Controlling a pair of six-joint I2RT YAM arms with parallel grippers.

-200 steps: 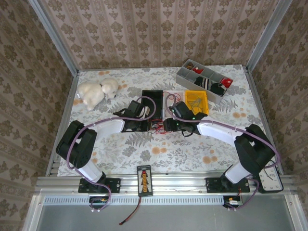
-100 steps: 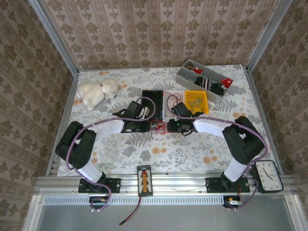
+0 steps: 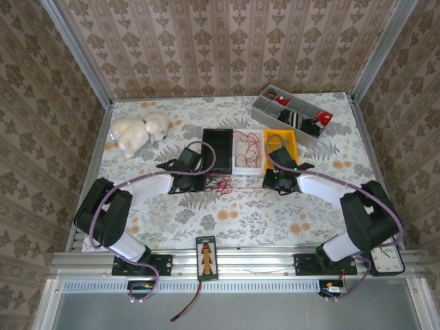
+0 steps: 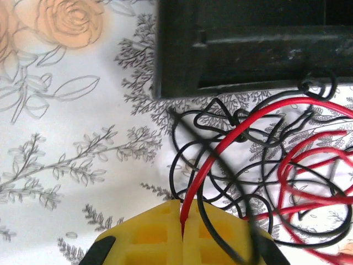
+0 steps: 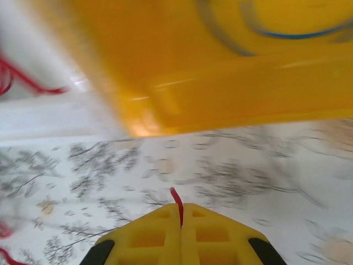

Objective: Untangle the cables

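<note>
Both jaws pinch strands of loose red-and-black cables (image 4: 220, 146).

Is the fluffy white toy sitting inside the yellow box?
No, the fluffy white toy sits far off to the left of the yellow box, not in it.

Counting as I go: two tools, left tool (image 3: 203, 183) and right tool (image 3: 269, 181). Three small trays in a row mid-frame: black tray (image 3: 218, 148), white tray (image 3: 240, 166), yellow tray (image 3: 293, 139). One grey organiser (image 3: 267, 108) upper right. One plush toy (image 3: 129, 134) upper left. One clock (image 3: 388, 256) lower right. One tangle of cables (image 3: 223, 183) on the surface (image 3: 275, 213).
</note>
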